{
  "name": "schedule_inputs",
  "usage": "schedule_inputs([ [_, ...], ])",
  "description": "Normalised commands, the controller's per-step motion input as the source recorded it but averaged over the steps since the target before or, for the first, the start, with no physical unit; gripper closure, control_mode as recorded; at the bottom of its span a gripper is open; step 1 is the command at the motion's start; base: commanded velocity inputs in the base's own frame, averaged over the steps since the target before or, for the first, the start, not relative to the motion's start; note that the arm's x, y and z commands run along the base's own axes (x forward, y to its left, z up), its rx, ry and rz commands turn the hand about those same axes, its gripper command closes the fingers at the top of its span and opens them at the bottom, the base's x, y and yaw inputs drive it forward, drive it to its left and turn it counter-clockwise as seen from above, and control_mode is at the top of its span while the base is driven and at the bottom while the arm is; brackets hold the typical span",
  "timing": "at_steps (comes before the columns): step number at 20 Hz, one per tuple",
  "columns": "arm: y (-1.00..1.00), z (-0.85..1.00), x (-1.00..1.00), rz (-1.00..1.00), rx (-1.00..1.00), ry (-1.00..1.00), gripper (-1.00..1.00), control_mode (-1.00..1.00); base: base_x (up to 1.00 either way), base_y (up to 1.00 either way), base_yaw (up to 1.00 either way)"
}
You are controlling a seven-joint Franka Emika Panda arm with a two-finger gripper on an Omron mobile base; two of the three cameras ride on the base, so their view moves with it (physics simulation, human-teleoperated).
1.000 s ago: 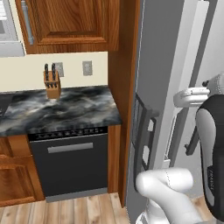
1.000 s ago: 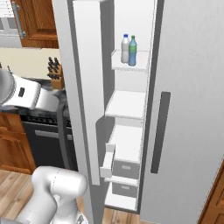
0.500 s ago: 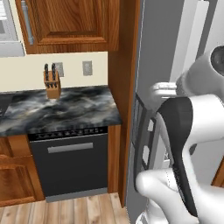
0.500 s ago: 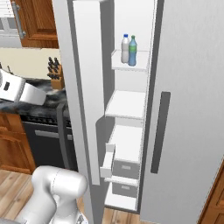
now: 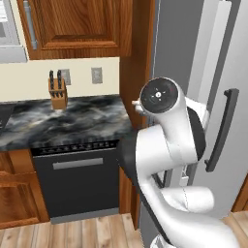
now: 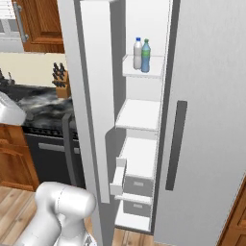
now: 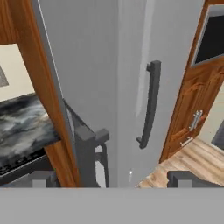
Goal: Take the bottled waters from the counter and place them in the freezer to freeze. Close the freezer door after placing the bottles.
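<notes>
Both bottled waters stand side by side on the upper white shelf of the freezer [image 6: 144, 103]: the white one with a blue cap [image 6: 138, 53] and the blue-green one with a green cap [image 6: 145, 56]. The freezer door [image 6: 91, 96] stands open, seen nearly edge-on. In the hand view my gripper [image 7: 116, 181] is open with nothing between its fingertips [image 7: 43, 179]. It looks at the grey outer face of the freezer door [image 7: 83, 65], with a dark handle [image 7: 89, 144] low on it. The counter [image 5: 72, 121] lies to the left.
A knife block [image 5: 58, 92] stands at the back of the counter, above a black dishwasher [image 5: 77, 179]. The neighbouring grey door carries a long dark handle [image 6: 175, 144]. My white arm [image 5: 169, 140] fills the foreground in front of the freezer door. Brown wooden cabinets [image 5: 77, 24] hang above.
The arm has swung left and toward the cameras, away from the freezer opening, its elbow now in the middle of the left base view. The bottles and the door have not moved.
</notes>
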Motion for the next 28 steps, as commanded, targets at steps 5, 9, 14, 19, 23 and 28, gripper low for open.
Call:
schedule_inputs([
  [5, 0.30, -0.84, 0.01, -0.62, 0.00, -0.03, -1.00, -1.00, 0.00, 0.00, 0.00],
  [9, 0.04, -0.74, 0.42, -0.36, -0.05, 0.00, -1.00, -1.00, 0.00, 0.00, 0.00],
  [14, -0.04, -0.35, 0.53, -0.24, 0.00, -0.03, -1.00, -1.00, 0.00, 0.00, 0.00],
  [19, 0.00, -0.22, 0.48, -0.20, 0.00, -0.01, -1.00, -1.00, 0.00, 0.00, 0.00],
  [23, 0.00, -0.23, 0.35, -0.16, 0.00, 0.00, -1.00, -1.00, 0.00, 0.00, 0.00],
  [28, -0.06, -0.16, 0.38, -0.13, 0.00, 0.00, -1.00, -1.00, 0.00, 0.00, 0.00],
])
